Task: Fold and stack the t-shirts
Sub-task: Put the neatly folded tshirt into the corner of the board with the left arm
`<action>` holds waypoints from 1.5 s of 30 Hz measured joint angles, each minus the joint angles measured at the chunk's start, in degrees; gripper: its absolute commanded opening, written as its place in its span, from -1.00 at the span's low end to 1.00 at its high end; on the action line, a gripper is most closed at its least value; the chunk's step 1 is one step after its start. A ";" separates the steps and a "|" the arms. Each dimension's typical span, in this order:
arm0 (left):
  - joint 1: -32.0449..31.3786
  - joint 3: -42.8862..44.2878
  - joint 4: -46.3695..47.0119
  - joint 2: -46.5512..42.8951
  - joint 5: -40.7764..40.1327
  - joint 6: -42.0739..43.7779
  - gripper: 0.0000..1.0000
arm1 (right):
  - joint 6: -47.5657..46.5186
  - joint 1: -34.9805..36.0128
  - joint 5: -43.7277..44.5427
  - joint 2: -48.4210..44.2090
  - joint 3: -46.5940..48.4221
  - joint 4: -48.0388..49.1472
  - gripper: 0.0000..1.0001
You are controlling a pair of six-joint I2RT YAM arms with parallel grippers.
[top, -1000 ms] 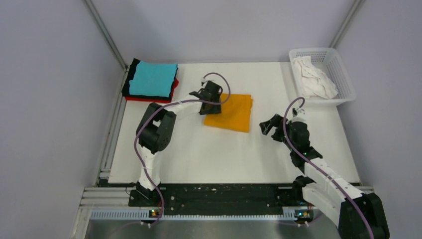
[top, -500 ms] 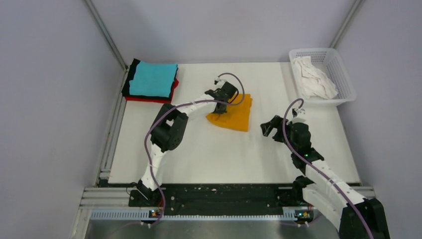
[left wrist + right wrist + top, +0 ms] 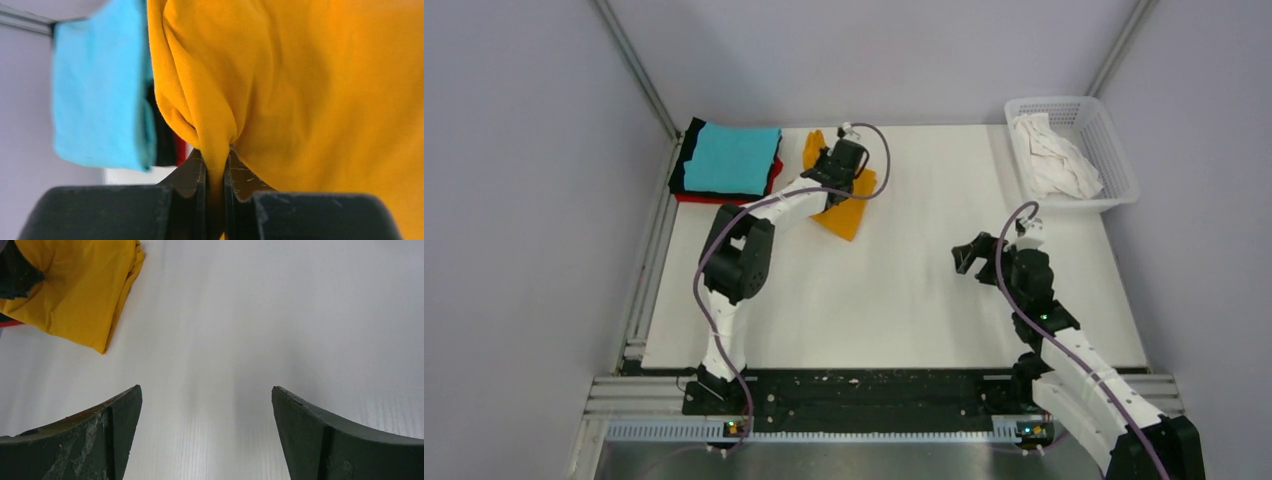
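Left gripper point(image 3: 215, 157) grasps the folded orange-yellow t-shirt point(image 3: 846, 215) beside the cyan-topped stack point(image 3: 732, 160), right gripper point(image 3: 206, 390) gapes empty, white t-shirt point(image 3: 1054, 158) lies crumpled in basket point(image 3: 1079, 205).

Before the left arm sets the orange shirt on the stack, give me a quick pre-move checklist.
1. Grip: left gripper is shut on a pinched fold of the orange-yellow shirt. Ok.
2. Fold shape: the shirt hangs bunched and is not a flat rectangle. Not ok.
3. Position: the shirt is beside the stack's right edge, not over it. Not ok.
4. Stack: the cyan shirt lies flat on top, with the red shirt and black shirt under it. Ok.
5. Right gripper: open, empty and over the bare table, away from the left arm. Ok.
6. White shirt: crumpled in the basket, not yet folded. Not ok.
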 measured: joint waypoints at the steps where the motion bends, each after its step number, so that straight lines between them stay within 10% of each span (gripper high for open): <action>1: 0.94 -0.22 1.36 -0.63 0.00 2.21 -1.00 | -0.07 0.00 0.15 -0.15 0.00 0.02 0.98; 15: 9.64 3.54 8.44 -4.59 2.49 22.56 -1.00 | -0.63 0.00 2.14 2.93 -0.37 0.20 0.97; 45: 25.94 14.10 -2.71 -8.85 14.99 9.05 -1.00 | -0.96 0.00 5.68 6.75 -0.35 -0.37 0.97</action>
